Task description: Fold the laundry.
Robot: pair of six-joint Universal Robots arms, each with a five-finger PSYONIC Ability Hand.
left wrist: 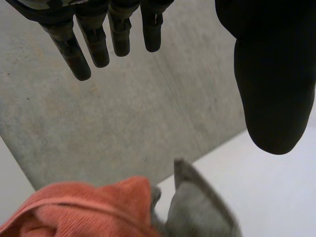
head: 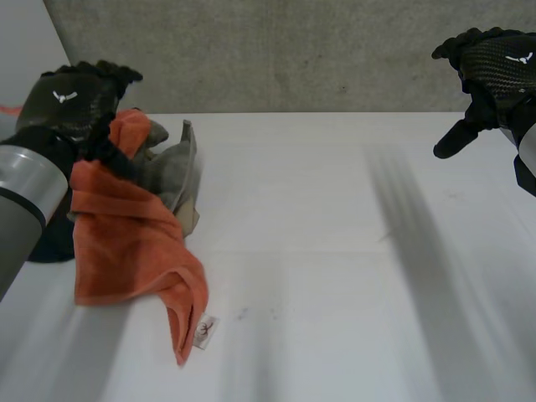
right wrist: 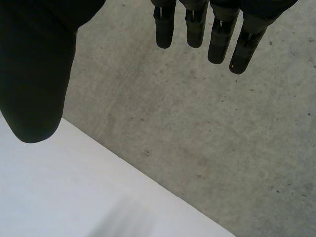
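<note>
An orange towel (head: 126,243) lies crumpled at the left of the white table (head: 335,251), with a small white label (head: 205,331) at its near tip. A grey cloth (head: 172,172) is bunched against its far side. My left hand (head: 67,105) hovers over the heap's far left end, fingers (left wrist: 94,44) straight and thumb (left wrist: 274,89) spread, holding nothing. The orange towel (left wrist: 84,212) and the grey cloth (left wrist: 202,212) sit below its palm; the towel's top edge lies clear of the hand. My right hand (head: 494,71) is raised at the far right, fingers (right wrist: 217,34) straight, empty.
A grey concrete wall (head: 293,50) stands right behind the table's far edge. The table's middle and right side are bare white surface.
</note>
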